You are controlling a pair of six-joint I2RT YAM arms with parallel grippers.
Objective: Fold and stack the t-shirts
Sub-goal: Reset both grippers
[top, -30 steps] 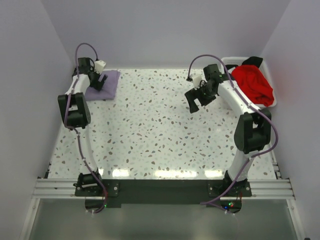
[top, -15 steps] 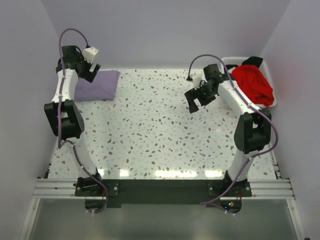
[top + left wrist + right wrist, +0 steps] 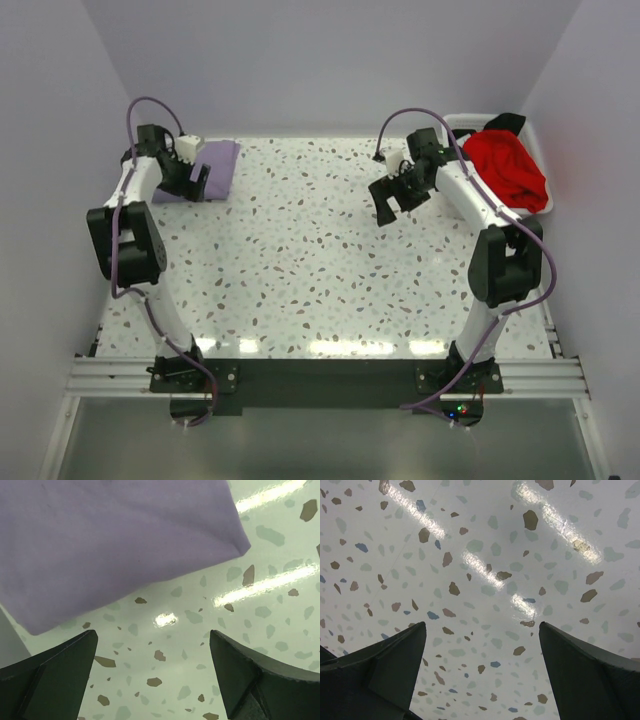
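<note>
Lavender t-shirt (image 3: 220, 160): lay folded at the far-left corner of the counter (image 3: 300, 260). Left hand (image 3: 195, 178): spread wide, empty, just above the shirt's near edge. Right hand (image 3: 395, 200): likewise spread and empty, over bare counter. Red t-shirt (image 3: 508, 165): sat heaped in the basket (image 3: 462, 120), black t-shirt (image 3: 505, 122) showing behind. Best next: pinch the red cloth alone and lift it clear.
</note>
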